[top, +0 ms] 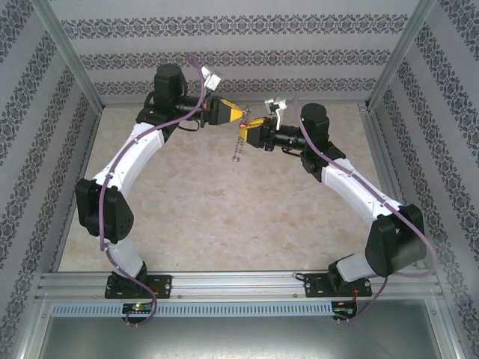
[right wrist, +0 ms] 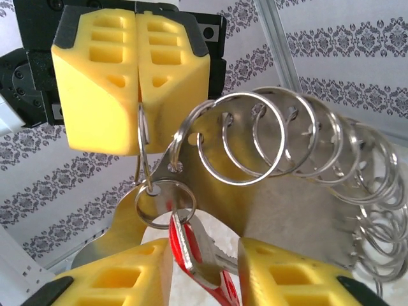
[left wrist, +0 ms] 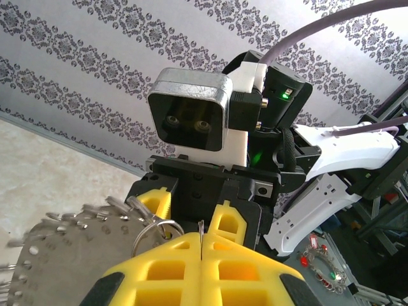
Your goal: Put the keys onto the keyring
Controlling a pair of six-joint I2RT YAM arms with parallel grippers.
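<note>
Left gripper (right wrist: pixel 137 131) clenched tight, yellow fingers (right wrist: pixel 95 76) pressed flat together. They pinch the keyring (right wrist: pixel 143 143), a thin silvery wire loop that comes out of the seam between the pads and hangs straight below the left gripper.

At the loop's low end a small split ring (right wrist: pixel 172 184) is threaded on. The key (right wrist: pixel 197 261) hangs from that ring: red plastic edge, short toothed silver blade, tilted. It is below the left gripper and sits between the fingers of the right gripper (right wrist: pixel 204 258).

Right gripper jaws partly apart, one yellow finger (right wrist: pixel 121 280) on each side of the key. Cannot tell if the pads actually touch or pinch it.

Beside the left gripper, toward the right of the right wrist view, a flat dull grey metal plate (right wrist: pixel 280 217) has holes along its edge. Each hole carries a shiny round split ring (right wrist: pixel 242 95). The rings overlap in a curving row, like a coil.

Left wrist view: left gripper (left wrist: pixel 201 241) shut, a thin metal edge in the seam. Right gripper (left wrist: pixel 191 210) faces it just ahead, and the plate (left wrist: pixel 70 261) is off to one side.

Fingers are blocky moulded yellow plastic with rectangular pockets and black bases.

Top view: left gripper (top: pixel 238 114) and right gripper (top: pixel 245 133) meet tip to tip above the beige mottled table (top: pixel 187 202), with small metal bits (top: pixel 238 154) dangling just under the left gripper.
</note>
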